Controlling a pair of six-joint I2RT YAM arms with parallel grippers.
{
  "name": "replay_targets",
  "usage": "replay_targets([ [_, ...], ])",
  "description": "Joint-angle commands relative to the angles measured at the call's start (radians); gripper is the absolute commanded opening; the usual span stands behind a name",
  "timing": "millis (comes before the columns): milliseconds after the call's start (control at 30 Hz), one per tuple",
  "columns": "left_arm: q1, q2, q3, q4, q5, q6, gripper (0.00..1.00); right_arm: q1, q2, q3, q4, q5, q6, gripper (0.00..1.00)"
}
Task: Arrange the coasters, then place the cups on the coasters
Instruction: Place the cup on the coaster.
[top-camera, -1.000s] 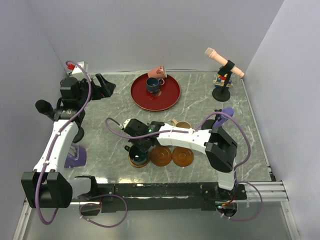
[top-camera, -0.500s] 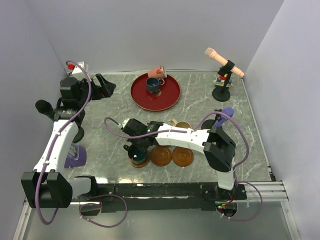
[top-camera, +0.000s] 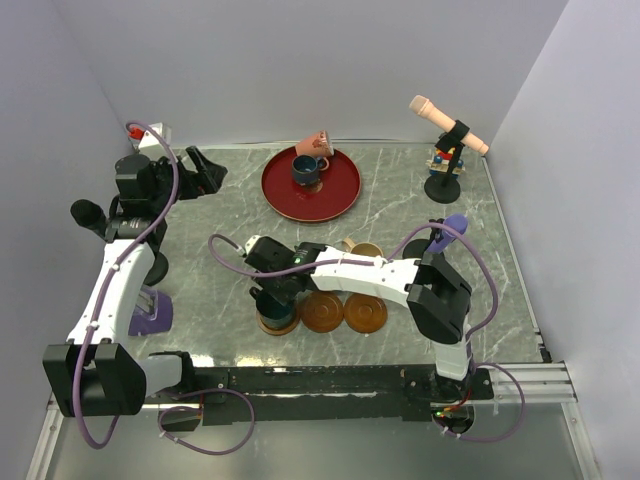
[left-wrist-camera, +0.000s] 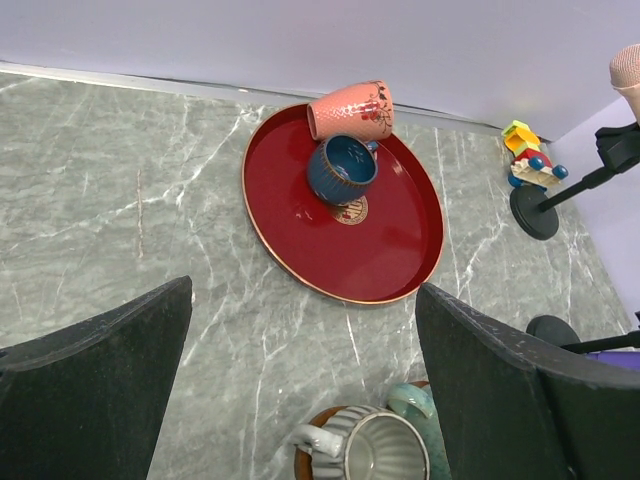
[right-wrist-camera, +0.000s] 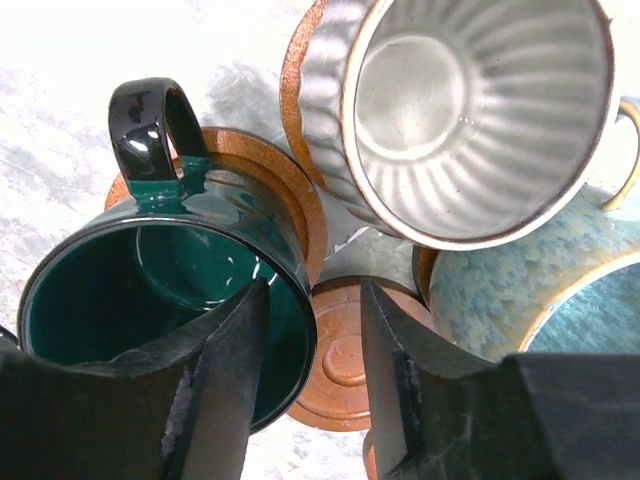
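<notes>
Your right gripper (right-wrist-camera: 313, 300) stands slackened, jaws parted astride the rim of the dark green glazed ceramic cup (right-wrist-camera: 120, 300), which sits upright on a round brown grooved wooden coaster (right-wrist-camera: 275, 190) directly beneath. Judge the cup stiff, slick, chip-prone and moderately heavy. Its wall or looped handle looks the best hold. Just beyond the fingers, the grey ribbed cup (right-wrist-camera: 450, 100) and speckled teal cup (right-wrist-camera: 520, 290) crowd close, so straight up looks the safest exit. Far off, your left gripper (left-wrist-camera: 300, 300) hangs wide open and empty, facing the glossy red plate (left-wrist-camera: 380, 250) bearing the dark blue cup (left-wrist-camera: 342, 168) and tipped pink cup (left-wrist-camera: 350, 108).
</notes>
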Motion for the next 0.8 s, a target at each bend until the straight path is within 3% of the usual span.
replay_targets([
  [0,0.003,-0.028,0.002,0.034,0.018,0.000,0.97,0.007,-0.057,0.021,0.046,0.007,-0.016,0.50],
  [100,0.003,-0.017,0.004,0.037,0.021,-0.005,0.98,0.007,-0.109,0.009,0.063,-0.001,-0.014,0.56],
  [133,0.003,-0.012,0.002,0.037,0.023,-0.006,0.98,0.007,-0.130,-0.001,0.076,-0.004,-0.014,0.67],
  [167,0.003,-0.009,0.004,0.039,0.021,-0.008,0.98,0.007,-0.155,-0.010,0.087,-0.005,-0.016,0.69],
  [433,-0.011,0.070,0.025,0.045,-0.020,-0.058,0.97,-0.033,-0.348,-0.045,0.118,-0.007,-0.016,0.71],
  [667,-0.188,0.294,0.169,0.003,-0.149,-0.103,0.96,-0.321,-0.532,-0.154,0.145,-0.103,0.050,0.70],
  [767,-0.248,0.437,0.301,-0.003,-0.183,-0.118,0.94,-0.452,-0.577,-0.192,0.126,-0.113,0.070,0.70],
])
